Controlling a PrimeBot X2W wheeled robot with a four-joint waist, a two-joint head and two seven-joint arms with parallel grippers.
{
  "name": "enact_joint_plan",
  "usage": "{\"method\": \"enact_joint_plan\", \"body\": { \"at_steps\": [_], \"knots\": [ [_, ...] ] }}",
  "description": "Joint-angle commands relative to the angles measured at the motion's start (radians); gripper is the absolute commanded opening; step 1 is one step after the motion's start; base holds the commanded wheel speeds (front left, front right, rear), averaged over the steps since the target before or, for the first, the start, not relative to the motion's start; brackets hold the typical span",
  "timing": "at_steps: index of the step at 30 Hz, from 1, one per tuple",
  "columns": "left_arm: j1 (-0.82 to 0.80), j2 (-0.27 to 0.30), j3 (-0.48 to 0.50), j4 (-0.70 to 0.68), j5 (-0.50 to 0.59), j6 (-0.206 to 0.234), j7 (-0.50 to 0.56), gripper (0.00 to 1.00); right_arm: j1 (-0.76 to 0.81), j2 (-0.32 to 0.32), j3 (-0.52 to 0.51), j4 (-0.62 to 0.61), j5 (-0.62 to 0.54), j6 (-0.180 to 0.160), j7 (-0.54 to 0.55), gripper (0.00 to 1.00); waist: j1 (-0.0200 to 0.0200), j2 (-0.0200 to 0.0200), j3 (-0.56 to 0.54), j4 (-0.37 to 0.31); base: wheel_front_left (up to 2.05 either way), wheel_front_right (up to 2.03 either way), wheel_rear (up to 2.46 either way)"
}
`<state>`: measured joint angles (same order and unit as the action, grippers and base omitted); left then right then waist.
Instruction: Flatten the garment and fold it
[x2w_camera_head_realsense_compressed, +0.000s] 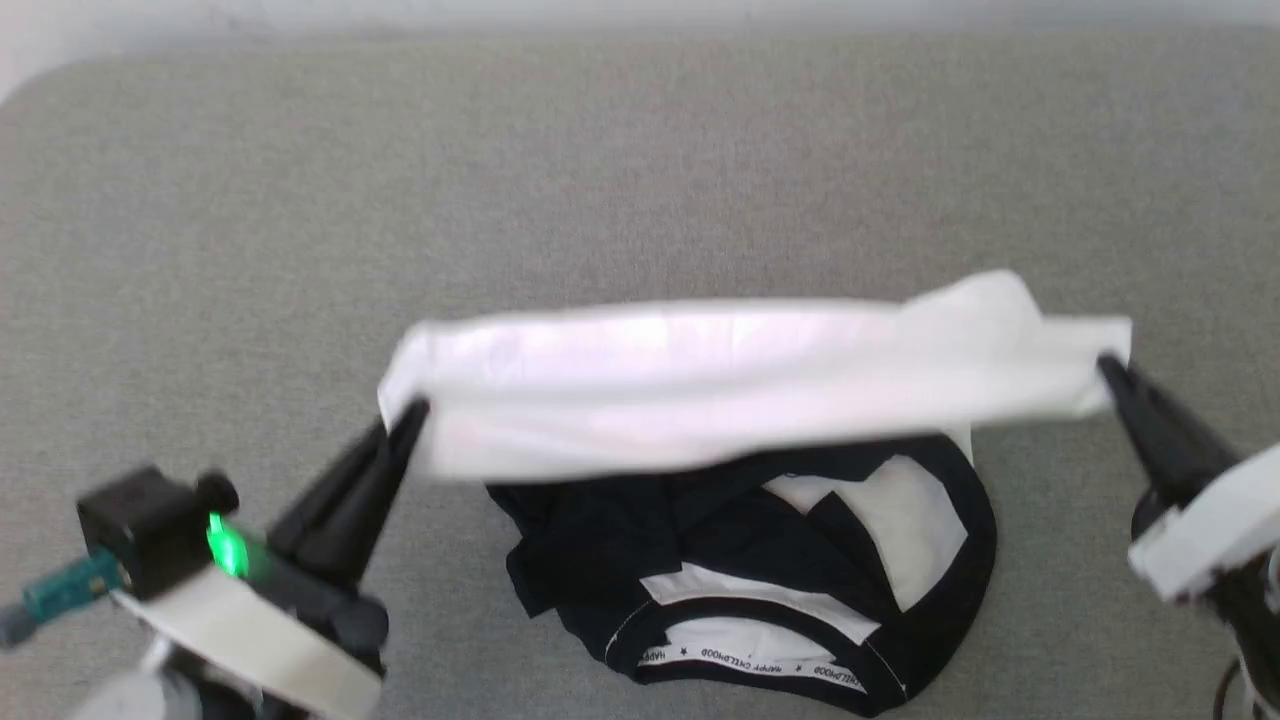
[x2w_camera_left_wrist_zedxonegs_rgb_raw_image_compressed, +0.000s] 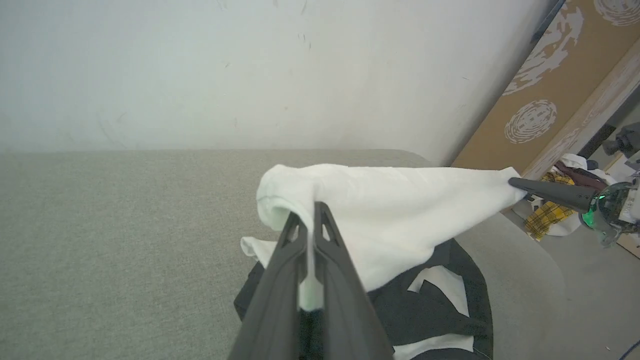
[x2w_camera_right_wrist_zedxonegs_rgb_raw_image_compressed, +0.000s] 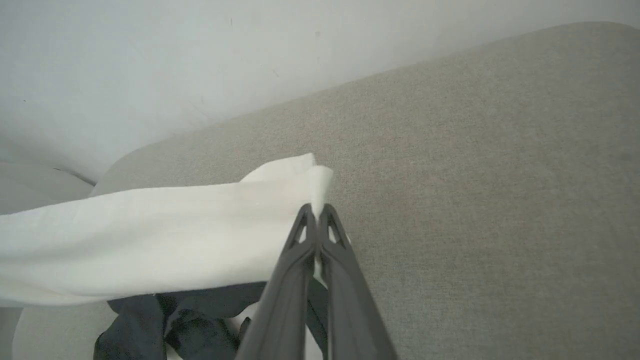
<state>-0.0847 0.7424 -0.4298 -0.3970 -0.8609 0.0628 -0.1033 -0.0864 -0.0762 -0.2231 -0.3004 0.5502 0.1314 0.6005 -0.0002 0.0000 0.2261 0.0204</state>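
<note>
- Left end effector, right end effector: clenched on hem corners of white black-sleeved fabric T-shirt.
- Collar end crumpled near grey upholstered bench's front edge; flattening unfinished, folding unstarted.

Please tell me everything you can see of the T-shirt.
The T-shirt is soft cloth, white with black parts and a lettered white neck band. One white edge is stretched in the air between the left claw and the right claw, each shut on a corner. The rest lies crumpled, neck band nearest the robot, on the grey fabric surface below.
</note>
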Motion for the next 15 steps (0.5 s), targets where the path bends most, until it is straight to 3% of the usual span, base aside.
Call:
{"method": "enact_joint_plan", "body": {
  "at_steps": [1, 7, 15],
  "knots": [
    [0.022, 0.004, -0.002, -0.007, -0.013, 0.004, -0.007, 0.0, 0.02, 0.003, -0.004, -0.006, 0.009, -0.001, 0.005, 0.0, 0.0002, 0.0, -0.027, 0.006, 0.0, 0.0, 0.0],
    [0.128, 0.002, -0.017, -0.02, -0.062, 0.018, -0.01, 0.0, 0.14, -0.002, 0.016, -0.011, 0.046, -0.001, 0.048, 0.0, 0.0002, 0.0, -0.046, 0.006, 0.0, 0.0, 0.0],
    [0.182, -0.005, -0.073, 0.014, -0.108, 0.006, 0.041, 0.0, 0.228, -0.016, 0.01, -0.009, 0.038, -0.001, 0.072, 0.0, 0.0002, 0.0, -0.029, -0.004, 0.0, 0.0, 0.0]
  ]
}}
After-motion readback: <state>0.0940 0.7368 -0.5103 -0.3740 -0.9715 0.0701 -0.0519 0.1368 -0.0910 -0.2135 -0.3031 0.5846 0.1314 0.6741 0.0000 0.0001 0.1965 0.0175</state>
